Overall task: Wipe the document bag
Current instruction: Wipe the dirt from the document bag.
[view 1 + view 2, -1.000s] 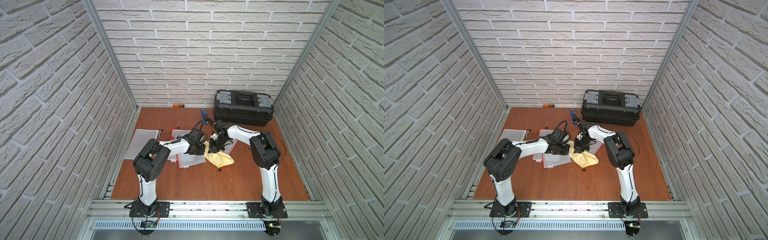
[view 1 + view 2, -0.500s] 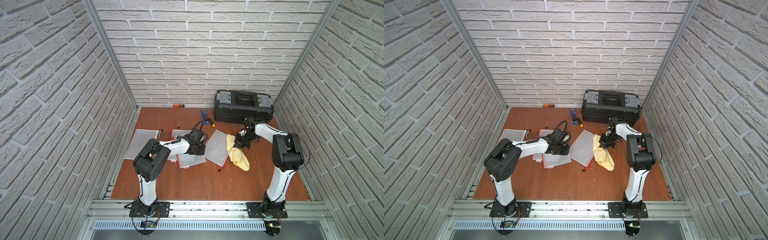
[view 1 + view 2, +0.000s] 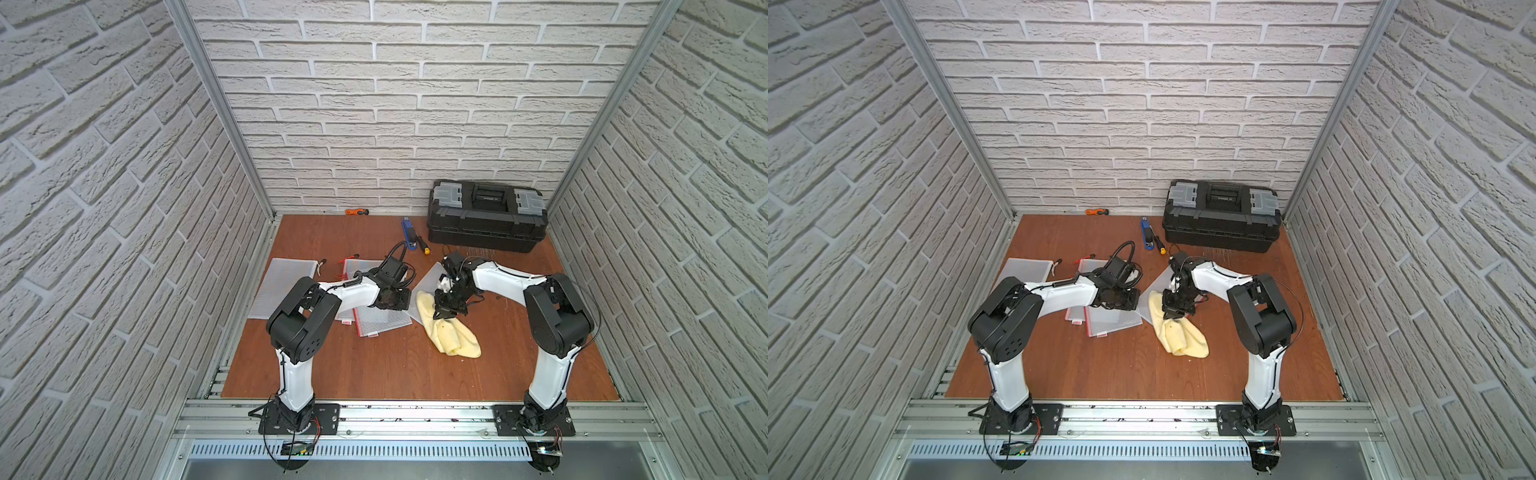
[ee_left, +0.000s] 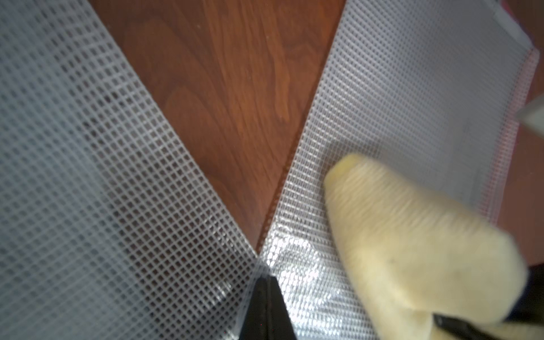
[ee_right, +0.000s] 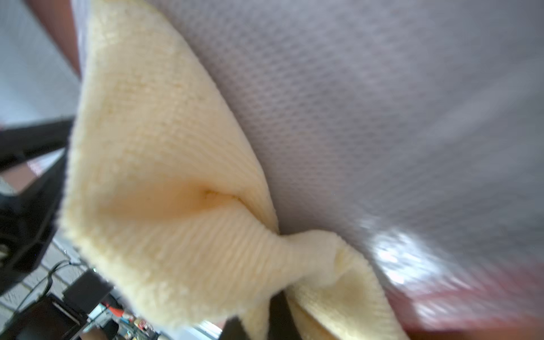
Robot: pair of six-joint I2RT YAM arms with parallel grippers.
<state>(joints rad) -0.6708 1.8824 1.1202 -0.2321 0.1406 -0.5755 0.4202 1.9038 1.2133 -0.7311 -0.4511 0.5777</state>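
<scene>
1. A translucent mesh document bag [image 3: 427,279] with a reddish zip edge is lying flat and askew at the middle of the wooden counter [image 3: 374,374], just right of other mesh bags [image 3: 374,322].
2. The right claw [image 3: 444,314] is clamping a bunched yellow cloth [image 3: 453,338], which is trailing off the bag's near edge onto the counter.
3. The left claw [image 3: 394,300] is closed, its fingertips [image 4: 266,306] touching the bag's left corner; whether it is pinching the plastic I cannot tell.

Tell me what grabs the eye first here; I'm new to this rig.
The yellow cloth in the middle, pinched in the right tool and draped over a mesh document bag. Next, the black toolbox at the back.
</scene>
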